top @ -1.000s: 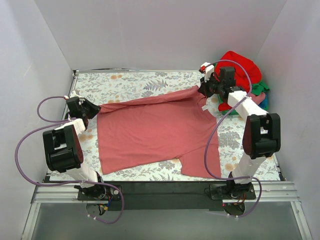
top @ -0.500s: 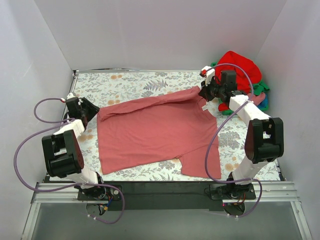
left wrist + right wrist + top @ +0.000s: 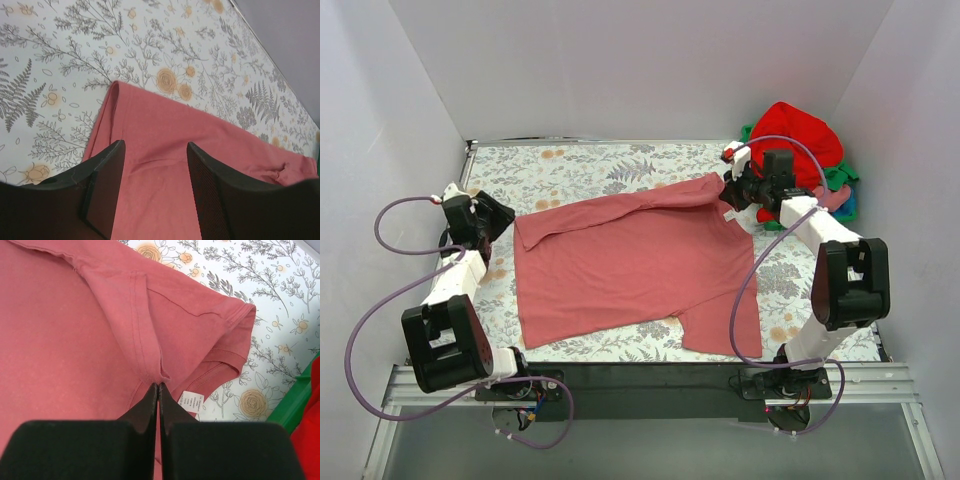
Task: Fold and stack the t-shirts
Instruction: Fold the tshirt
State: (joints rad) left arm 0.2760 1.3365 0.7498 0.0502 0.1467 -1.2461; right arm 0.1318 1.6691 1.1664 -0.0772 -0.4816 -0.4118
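1. Between the shut jaws of the right gripper [image 3: 159, 386] sits a pinched fold of the pink shirt [image 3: 620, 260], with the white tag [image 3: 191, 401] just beside them.
2. Jaws of the left gripper [image 3: 155, 145] gape wide, and the shirt's other end is just below them.
3. Rest of it lies spread flat between both sets of jaws.

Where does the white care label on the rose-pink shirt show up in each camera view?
Top external: white care label at the rose-pink shirt's far right corner, beside the right gripper.
Left wrist: not in it.
Right wrist: lower centre, just right of the fingertips.
Shared landmark: the floral tablecloth under the shirt, in all three.
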